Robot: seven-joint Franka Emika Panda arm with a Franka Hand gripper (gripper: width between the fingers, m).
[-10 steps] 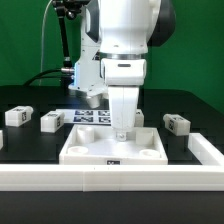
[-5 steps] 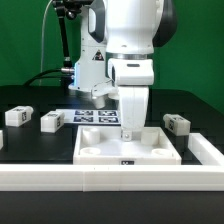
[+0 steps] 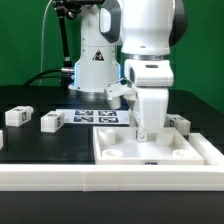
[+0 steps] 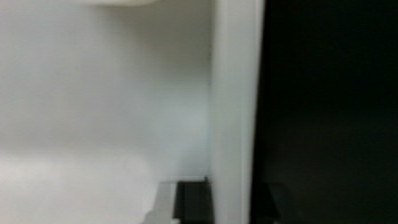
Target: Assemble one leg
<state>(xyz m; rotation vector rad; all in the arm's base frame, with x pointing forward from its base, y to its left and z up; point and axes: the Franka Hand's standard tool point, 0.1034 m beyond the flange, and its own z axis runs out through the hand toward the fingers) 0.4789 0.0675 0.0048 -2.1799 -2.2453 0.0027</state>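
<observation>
The gripper point(image 3: 148, 133) is held low over the back wall of the big white tray piece point(image 3: 125, 143), which lies on the black desk point(image 3: 50, 145). The jaws are pointed straight down. They are closed on the wall. In the wrist view a blurry white face, a dark strip and the tips on both sides of the wall are seen.

The leg point(image 3: 179, 123) that is closest is found just beside the jaws, toward the exterior view's right and a little further back, near the tray's far corner. It seems to be laid on its side, with its long side running away from the view. For a grab, the jaws would likely have to be lifted, moved that way and set across the short side.

It is a small white block with a dark square tag on one face. A second leg point(image 3: 51, 121) and a third leg point(image 3: 17, 116) are left well apart on the exterior view's left, past the marker board point(image 3: 98, 116).
</observation>
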